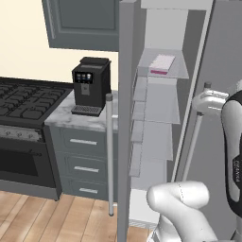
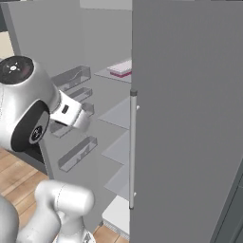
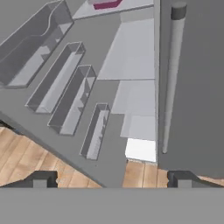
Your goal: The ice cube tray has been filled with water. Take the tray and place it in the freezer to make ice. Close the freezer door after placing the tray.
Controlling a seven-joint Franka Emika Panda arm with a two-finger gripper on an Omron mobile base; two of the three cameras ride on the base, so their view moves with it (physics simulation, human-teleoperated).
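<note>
**Pink tray shelved, door yet to swing**

Pink-rimmed and pale on top, the ice cube tray [image 1: 162, 64] lies flat on an upper shelf [image 1: 176, 71] inside the freezer [image 1: 163, 118]; placing looks done, closing remains. The claw [image 3: 112, 178] hangs released and empty, its fingertips [image 3: 40, 179] spread wide, in front of the open compartment. The freezer door [image 1: 125, 118] stands swung out to the claw's left, its inner bins [image 3: 72, 98] facing the hand and its long bar handle [image 1: 109, 153] running vertically on the outer face; the next move likely turns on getting behind that panel and pushing it rightward, toward the matching right door [image 2: 190, 118].
</note>
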